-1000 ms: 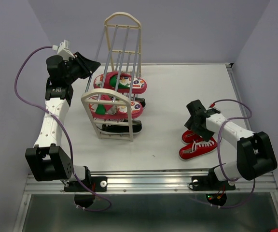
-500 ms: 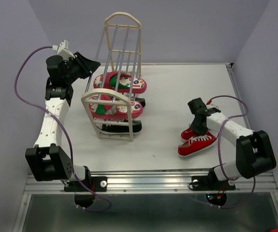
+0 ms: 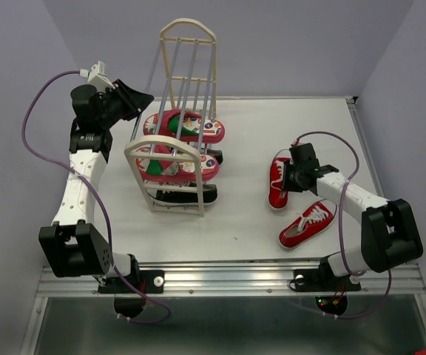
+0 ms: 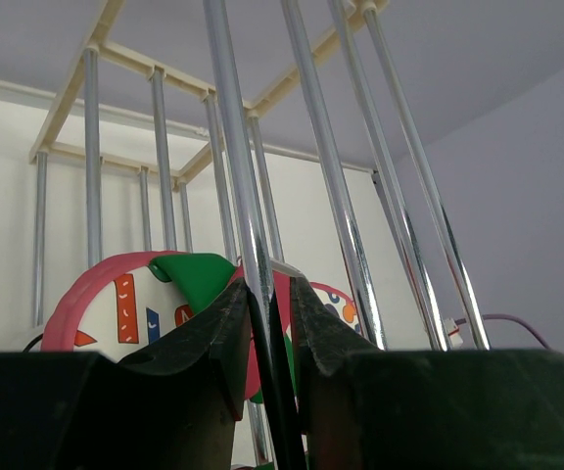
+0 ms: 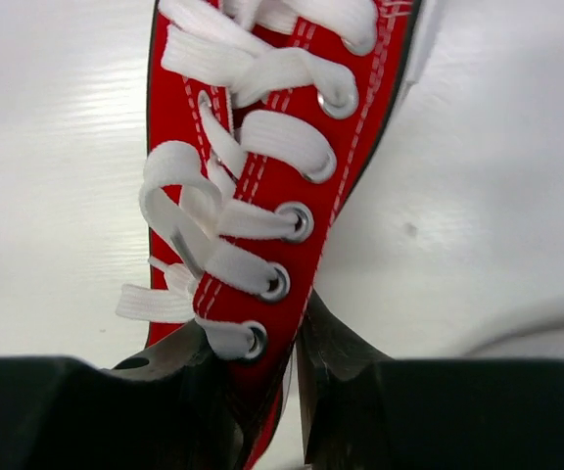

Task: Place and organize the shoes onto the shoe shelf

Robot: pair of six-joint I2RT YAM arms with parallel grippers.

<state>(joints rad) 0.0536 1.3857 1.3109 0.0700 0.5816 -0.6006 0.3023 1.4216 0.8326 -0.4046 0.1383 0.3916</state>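
- Pinches one red sneaker (image 5: pixel 262 186) at the collar end with the right claw (image 5: pixel 262 343), a finger pressed against each side
- Shows lace rows running straight away from that claw in the wrist view, so heel most likely nearest, toe farthest
- Seen from above, lies with its long axis roughly near-to-far on the bench (image 3: pixel 250 140), just left of the right claw (image 3: pixel 291 177)
- Cannot tell whether lifted clear or resting on its sole
- Leaves the second red sneaker (image 3: pixel 307 224) loose on the bench, a little nearer the arm bases, lying at a slant
- Calls for a carry to the left: stands well apart on that side, the shoe shelf (image 3: pixel 187 33), with its rods running near-to-far
- Already carries pink flip-flops (image 3: pixel 207 132) on upper tiers and a black sneaker (image 3: pixel 191 196) on the lowest, each lying across the rods — so probably wants a quarter turn of the held sneaker before setting down
- Clamps a thin rod (image 4: pixel 231 147) with the left claw (image 4: pixel 267 313), jaws closed tight on it; nearer the shelf, yet occupied — likely steadying it, so the right arm is the one for the carry
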